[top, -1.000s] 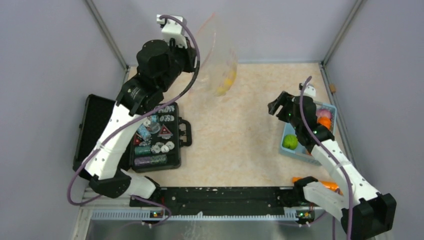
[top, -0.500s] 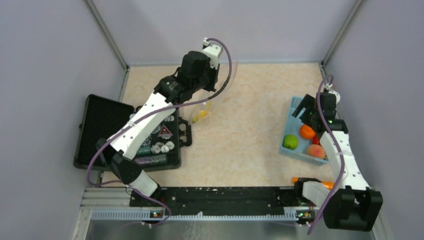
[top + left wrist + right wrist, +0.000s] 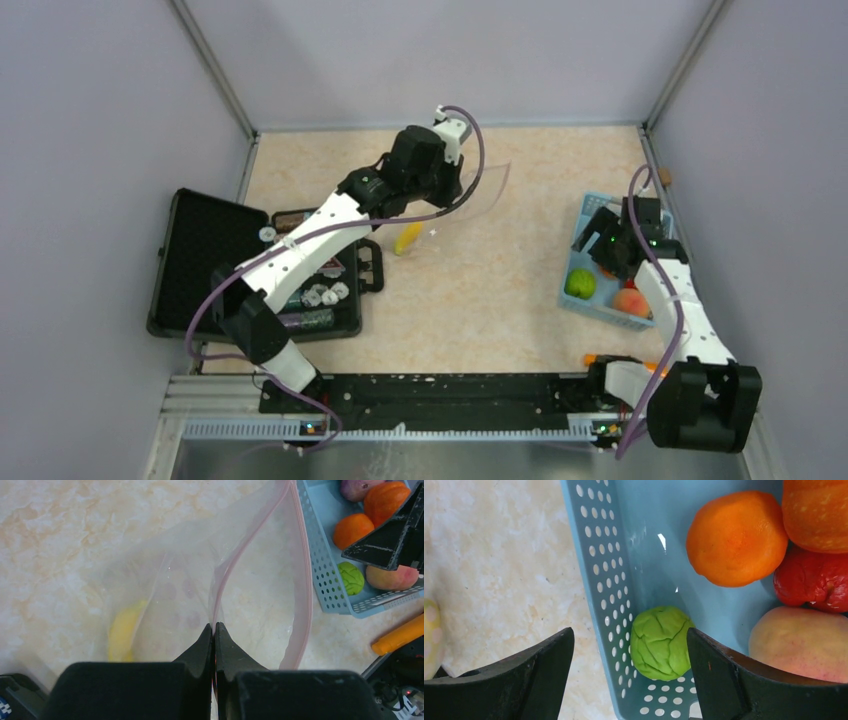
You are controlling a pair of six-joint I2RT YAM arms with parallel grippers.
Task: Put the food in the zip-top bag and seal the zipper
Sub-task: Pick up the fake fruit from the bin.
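— Presently, item one: left hand (image 3: 214, 628), jaws pressed together on one lip of the zip-top bag (image 3: 190, 580), right at the pink zipper (image 3: 301, 580). We list the bag as open-mouthed, near the middle of the tabletop (image 3: 60, 540), just right of the black case (image 3: 200, 260), with the banana (image 3: 121, 636) inside it.

— Item two: right hand (image 3: 629, 630), jaws wide, holding nothing, above the near wall of the blue basket (image 3: 599, 580). Below it lies the green apple (image 3: 659, 642). Deeper in we count the orange (image 3: 736, 537), a red piece (image 3: 806, 582) and the peach (image 3: 801, 647).

— Hazards, as we judge them. The basket wall stands between the jaws along with the apple, and one finger is over bare tabletop. A straight descent and squeeze would pinch the wall too, or drag the basket. We would want the hand shifted inward first.

— Second hazard: the bag hangs from one lip only. Thin film may sag shut, so a dropped fruit could strike the rim and roll away. A tilt could also let the banana slide out.

— Unaccounted for: we cannot find the slider in any view. Whether the bag's bottom rests on the tabletop or hangs free, we cannot tell. From above the film is almost invisible.

— Also, the right arm covers part of the basket from above, and some fruits are cut off at the frame edges, so our count is provisional.
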